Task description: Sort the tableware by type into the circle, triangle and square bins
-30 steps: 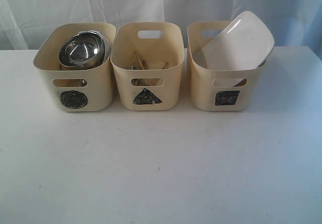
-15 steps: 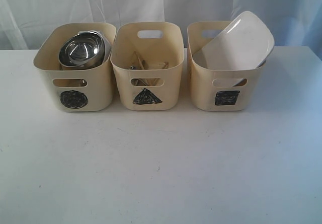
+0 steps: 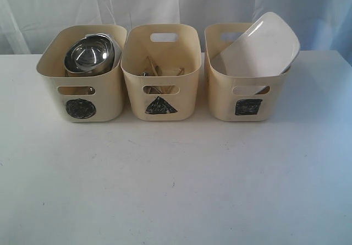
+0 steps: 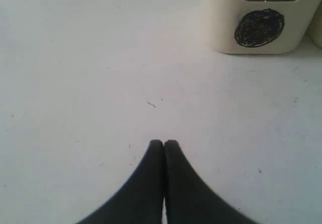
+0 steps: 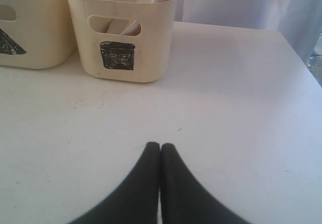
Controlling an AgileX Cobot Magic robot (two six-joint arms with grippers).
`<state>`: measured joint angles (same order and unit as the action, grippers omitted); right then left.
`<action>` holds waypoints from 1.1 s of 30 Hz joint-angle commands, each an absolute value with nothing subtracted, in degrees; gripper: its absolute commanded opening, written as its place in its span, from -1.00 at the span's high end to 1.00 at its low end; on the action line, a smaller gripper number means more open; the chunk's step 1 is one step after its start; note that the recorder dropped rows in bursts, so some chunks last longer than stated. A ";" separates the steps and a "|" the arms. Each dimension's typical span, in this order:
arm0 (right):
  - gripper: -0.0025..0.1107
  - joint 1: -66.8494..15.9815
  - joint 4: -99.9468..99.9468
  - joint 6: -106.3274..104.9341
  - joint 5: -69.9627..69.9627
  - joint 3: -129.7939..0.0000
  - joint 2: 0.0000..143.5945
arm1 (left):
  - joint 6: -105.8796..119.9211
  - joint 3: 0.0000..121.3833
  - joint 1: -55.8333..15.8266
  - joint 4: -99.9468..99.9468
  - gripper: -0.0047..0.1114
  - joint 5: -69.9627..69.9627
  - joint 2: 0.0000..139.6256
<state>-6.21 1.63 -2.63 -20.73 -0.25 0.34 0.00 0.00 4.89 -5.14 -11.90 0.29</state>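
Three cream bins stand in a row at the back of the white table. The circle bin [image 3: 81, 85] on the left holds a steel bowl [image 3: 88, 54] stacked on other steel ware. Wooden chopsticks [image 3: 151, 67] and cutlery lie in the middle triangle bin [image 3: 160, 82]. A large white square plate [image 3: 263, 45] leans out of the square bin [image 3: 246, 93] on the right. Neither arm shows in the exterior view. My left gripper [image 4: 163, 143] is shut and empty over bare table, short of the circle bin [image 4: 259, 17]. Likewise shut and empty, my right gripper [image 5: 160, 146] hangs before the square bin [image 5: 121, 38].
A pale curtain [image 3: 165, 3] hangs behind the bins. The white table [image 3: 176, 184] spreads wide in front of them. Its right edge [image 5: 302, 58] shows in the right wrist view.
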 commanded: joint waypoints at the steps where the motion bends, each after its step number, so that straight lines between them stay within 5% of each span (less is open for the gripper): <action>1: 0.96 -6.23 1.56 -2.72 -19.80 0.00 0.00 | 0.00 0.00 2.85 -6.10 0.92 -11.60 0.00; 33: 0.96 -6.23 -3.27 -2.72 -19.58 0.00 0.00 | 0.00 0.00 2.57 -6.10 0.92 -11.60 0.00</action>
<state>-6.21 -2.70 -2.63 -20.48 -0.25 0.34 0.00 0.00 2.87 -5.14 -11.90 0.29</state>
